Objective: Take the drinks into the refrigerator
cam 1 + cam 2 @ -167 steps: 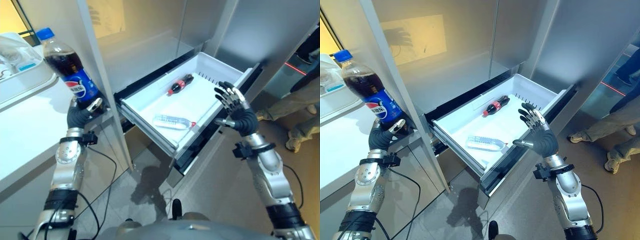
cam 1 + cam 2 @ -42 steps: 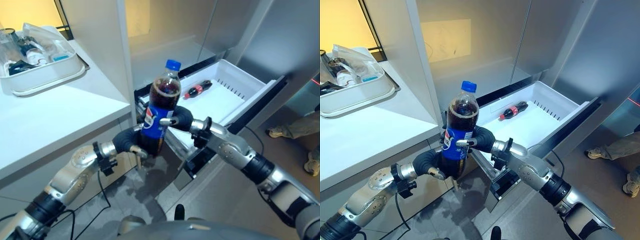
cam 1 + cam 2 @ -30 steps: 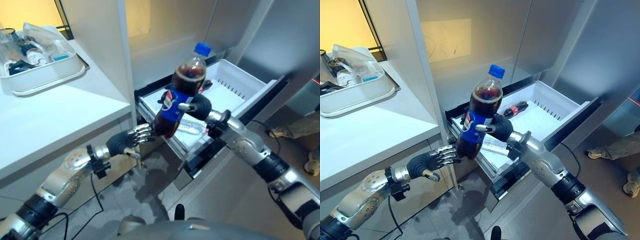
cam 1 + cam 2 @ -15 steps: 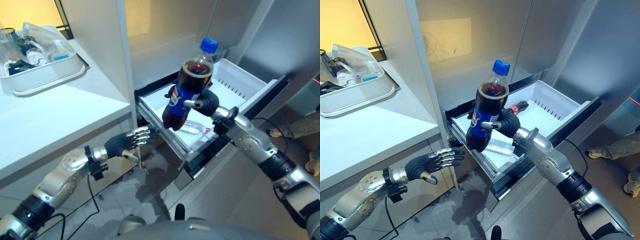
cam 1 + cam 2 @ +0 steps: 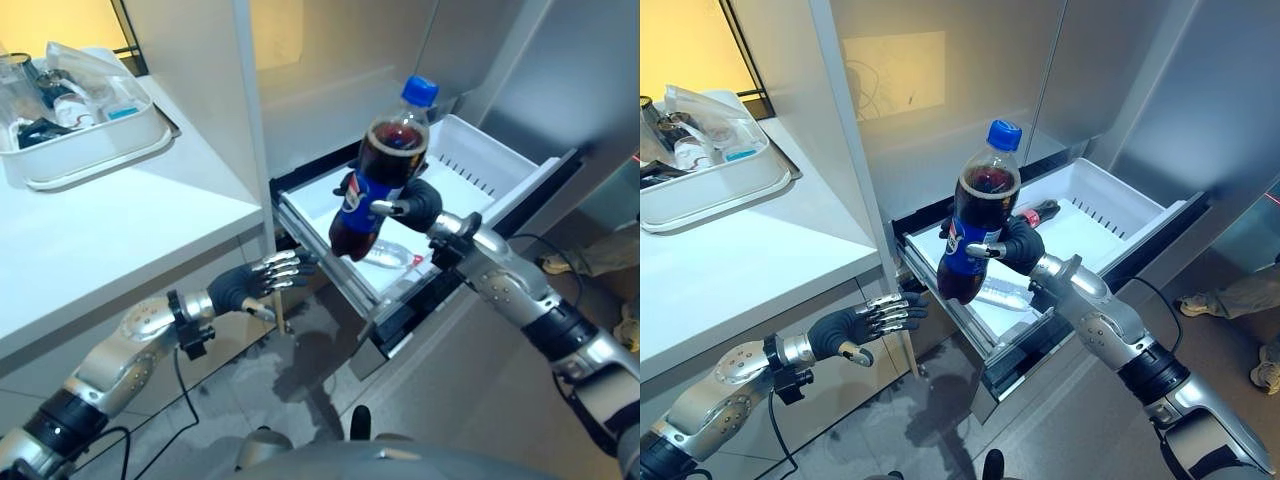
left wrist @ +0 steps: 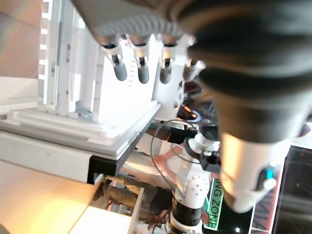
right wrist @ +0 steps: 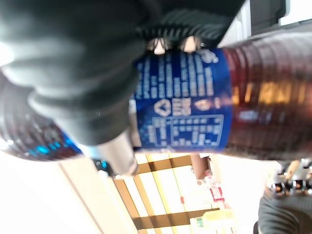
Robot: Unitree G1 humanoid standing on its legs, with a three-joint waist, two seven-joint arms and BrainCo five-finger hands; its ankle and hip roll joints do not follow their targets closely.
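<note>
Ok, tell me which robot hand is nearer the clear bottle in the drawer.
Right. The right robot hand holds the cola bottle just above the clear bottle; the left robot hand hangs open outside the drawer, lower down.

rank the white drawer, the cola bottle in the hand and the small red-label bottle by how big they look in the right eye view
1. White drawer
2. Cola bottle, held by the right hand; it is nearer the camera, which enlarges it
3. Small red-label bottle, lying in the drawer
</note>
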